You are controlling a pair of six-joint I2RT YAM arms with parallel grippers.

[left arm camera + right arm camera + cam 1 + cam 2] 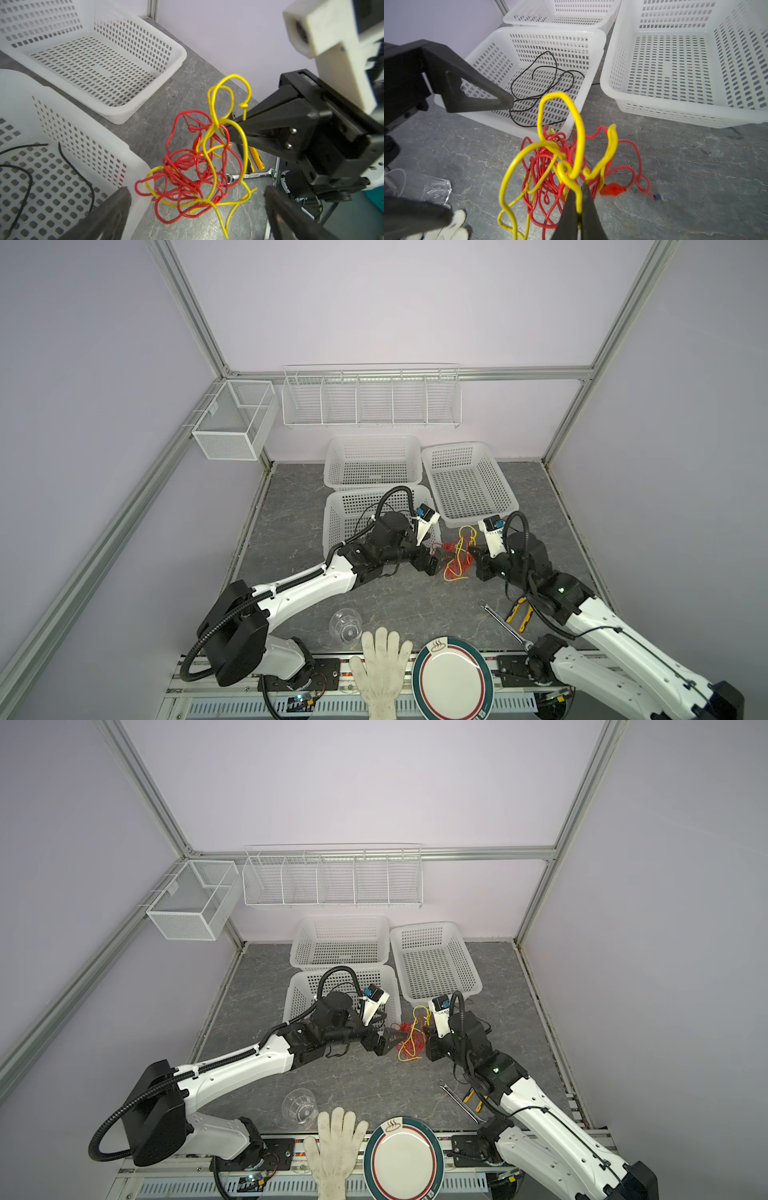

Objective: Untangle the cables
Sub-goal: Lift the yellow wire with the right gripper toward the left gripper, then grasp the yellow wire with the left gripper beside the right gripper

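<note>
— What encloses the space?
— Pale lilac walls (395, 302), plain, framed by aluminium posts (189, 310); light is soft and even.
— And below?
— A grey marbled tabletop (395, 605). A white wire rack (371, 400) hangs on the rear wall, a mesh basket (226, 435) on the side rail (124, 510).

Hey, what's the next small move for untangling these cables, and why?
Probably lower the open left end effector onto the red cable and close on it. The right end effector is shut on the yellow cable, holding a loop up, while red strands wind through it; pinning red should let yellow pull free.
</note>
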